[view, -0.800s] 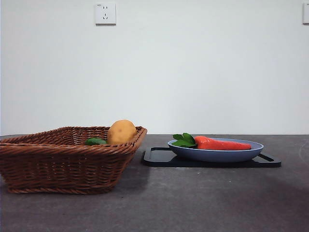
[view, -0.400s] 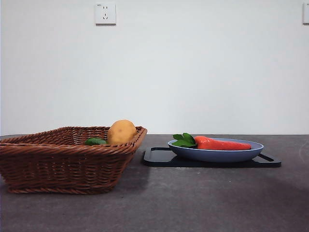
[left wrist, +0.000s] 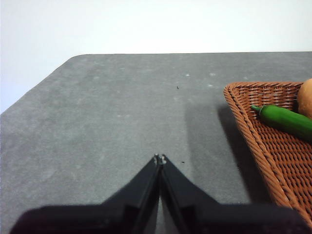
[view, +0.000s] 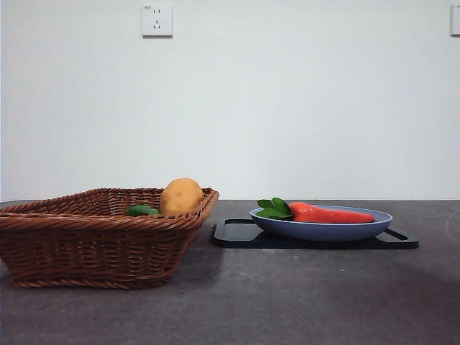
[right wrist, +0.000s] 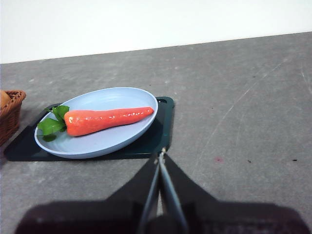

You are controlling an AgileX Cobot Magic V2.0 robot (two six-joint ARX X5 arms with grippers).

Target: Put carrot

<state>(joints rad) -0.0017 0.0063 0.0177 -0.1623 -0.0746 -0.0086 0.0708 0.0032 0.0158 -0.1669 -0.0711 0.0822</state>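
Nearest in the right wrist view: right gripper, jaws pressed together, nothing held, hanging above bare table short of the tray. Just beyond, left of centre: the carrot lying lengthwise in the blue plate, leaves spilling over the plate's left rim, plate resting on a dark tray.

Likely trouble: closed jaws meeting the carrot and rolling it; a pinch near the thin tip slipping off; a low approach nudging the shallow plate across the tray.

Left wrist view: left gripper likewise closed and empty, over the table, beside the wicker basket at right edge holding a green vegetable and a potato. Crowded basket, possible knock on entry.
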